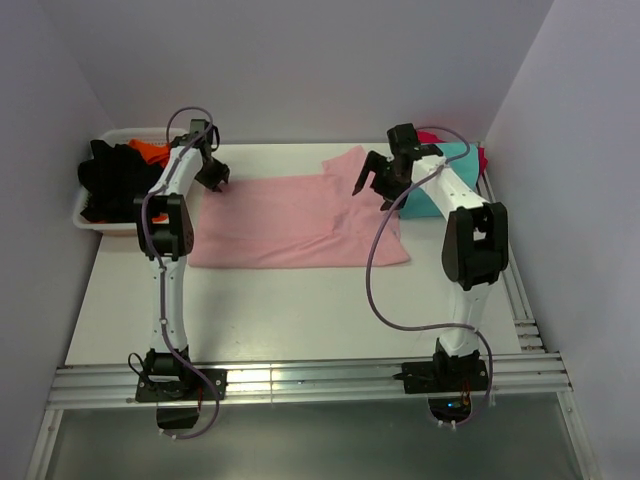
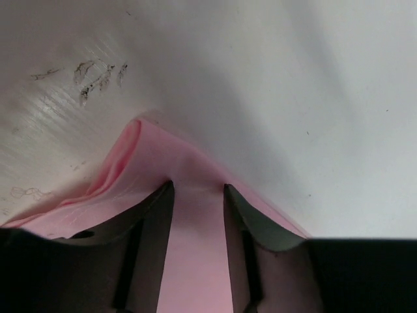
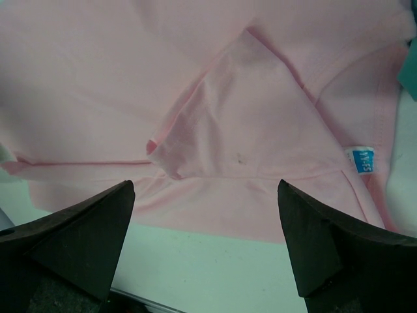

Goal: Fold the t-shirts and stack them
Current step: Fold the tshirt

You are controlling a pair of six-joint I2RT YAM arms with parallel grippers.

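Shirt [image 1: 290,220], pink, lies spread on the bench [image 1: 300,310], long axis left to right. Left fingers [image 2: 153,228] straddle its far-left corner, half-shut, with cloth between them; I cannot tell whether they pinch it. Right fingers [image 3: 78,228] hang wide apart, empty, over the folded sleeve [image 3: 247,124] at the right end.

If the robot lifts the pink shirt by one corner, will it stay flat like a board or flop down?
Probably flop: the pink shirt lies limp, with a flap folded over. It looks thin, so likely light. Pushed, it would probably bunch up, as its corner puckers at the left tool.
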